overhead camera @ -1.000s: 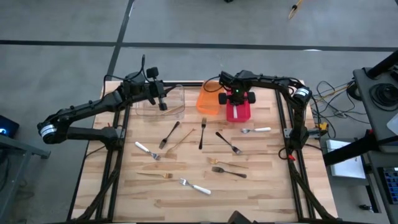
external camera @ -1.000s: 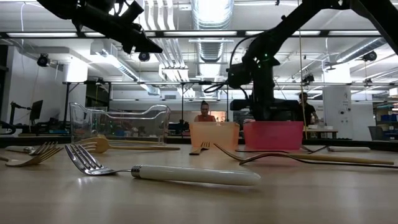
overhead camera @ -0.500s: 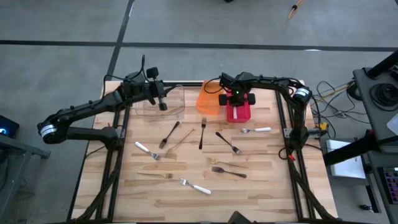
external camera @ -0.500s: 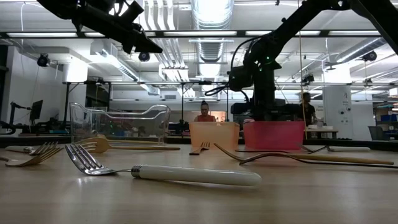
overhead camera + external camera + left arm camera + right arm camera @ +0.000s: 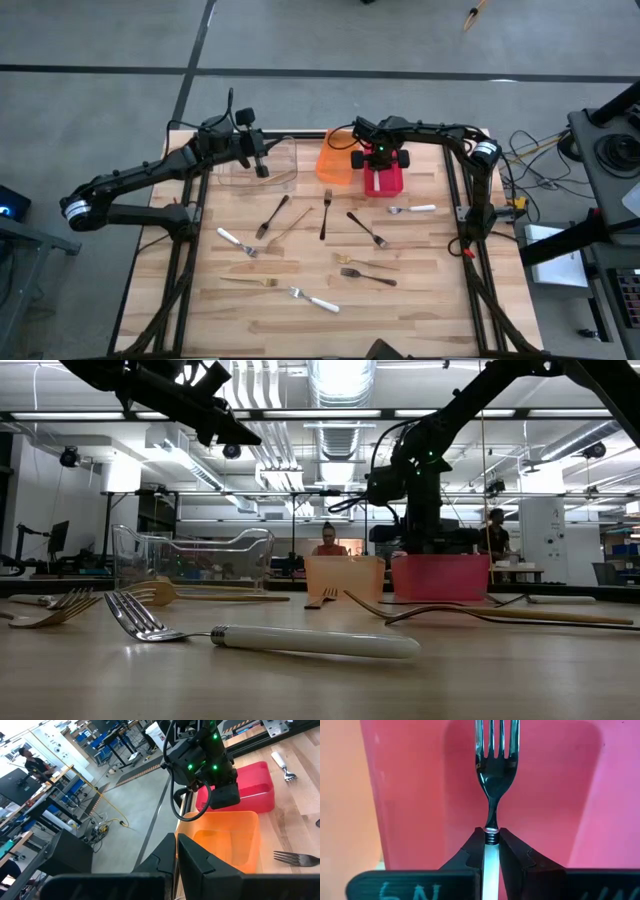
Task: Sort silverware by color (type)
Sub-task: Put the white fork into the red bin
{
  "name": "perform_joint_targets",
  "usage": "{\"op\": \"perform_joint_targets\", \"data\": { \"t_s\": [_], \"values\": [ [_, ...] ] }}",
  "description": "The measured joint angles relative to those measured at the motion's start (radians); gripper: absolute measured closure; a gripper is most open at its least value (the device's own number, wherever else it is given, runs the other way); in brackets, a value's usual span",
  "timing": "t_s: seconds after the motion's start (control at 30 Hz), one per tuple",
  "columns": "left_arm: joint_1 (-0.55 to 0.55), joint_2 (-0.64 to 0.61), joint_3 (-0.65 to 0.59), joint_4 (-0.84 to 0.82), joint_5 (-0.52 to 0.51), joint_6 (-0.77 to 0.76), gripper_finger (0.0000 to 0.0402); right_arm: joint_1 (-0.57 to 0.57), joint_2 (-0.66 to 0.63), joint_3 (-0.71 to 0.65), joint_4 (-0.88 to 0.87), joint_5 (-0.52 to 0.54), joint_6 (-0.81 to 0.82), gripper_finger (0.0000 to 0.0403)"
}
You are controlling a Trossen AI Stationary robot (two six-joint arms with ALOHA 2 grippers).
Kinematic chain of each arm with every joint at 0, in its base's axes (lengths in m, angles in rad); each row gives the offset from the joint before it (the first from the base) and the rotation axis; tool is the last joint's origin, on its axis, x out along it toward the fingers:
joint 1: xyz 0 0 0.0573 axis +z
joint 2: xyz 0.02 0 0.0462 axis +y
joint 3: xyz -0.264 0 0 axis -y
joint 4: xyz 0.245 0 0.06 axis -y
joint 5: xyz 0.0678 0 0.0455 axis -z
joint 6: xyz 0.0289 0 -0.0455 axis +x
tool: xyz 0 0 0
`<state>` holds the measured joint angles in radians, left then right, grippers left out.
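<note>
the right gripper point(image 5: 491, 851) pinches a silver fork point(image 5: 493, 775) over the red bin point(image 5: 383, 178). the left gripper point(image 5: 176, 851), jaws pressed together, hovers at the clear bin's point(image 5: 257, 165) twelve o'clock.

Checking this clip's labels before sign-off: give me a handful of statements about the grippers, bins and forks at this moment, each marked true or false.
1. The right gripper holds a white-handled fork over the red bin. True.
2. The left gripper grips a gold fork. False: its fingers are closed together with nothing between them, above the clear bin.
3. The orange bin sits between the clear and red bins. True.
4. All forks are already in bins. False: several still lie on the table, such as a white-handled fork near the front.
5. The red bin is full of forks. False: none show inside it.
</note>
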<state>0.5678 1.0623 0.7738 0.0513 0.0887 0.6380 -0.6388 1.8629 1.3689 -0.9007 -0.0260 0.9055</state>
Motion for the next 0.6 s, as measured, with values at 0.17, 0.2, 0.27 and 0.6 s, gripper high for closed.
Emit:
{"op": "perform_joint_targets", "data": {
  "t_s": [0.17,0.2,0.27,0.6],
  "values": [
    [0.0,0.0,0.0,0.0,0.0,0.0,0.0401,0.0,0.0,0.0,0.003,0.0,0.0,0.0378],
    [0.0,0.0,0.0,0.0,0.0,0.0,0.0401,0.0,0.0,0.0,0.004,0.0,0.0,0.0378],
    [0.0,0.0,0.0,0.0,0.0,0.0,0.0401,0.0,0.0,0.0,0.007,0.0,0.0,0.0378],
    [0.0,0.0,0.0,0.0,0.0,0.0,0.0401,0.002,0.017,-0.001,0.025,-0.004,0.0,0.0378]
  ]
}}
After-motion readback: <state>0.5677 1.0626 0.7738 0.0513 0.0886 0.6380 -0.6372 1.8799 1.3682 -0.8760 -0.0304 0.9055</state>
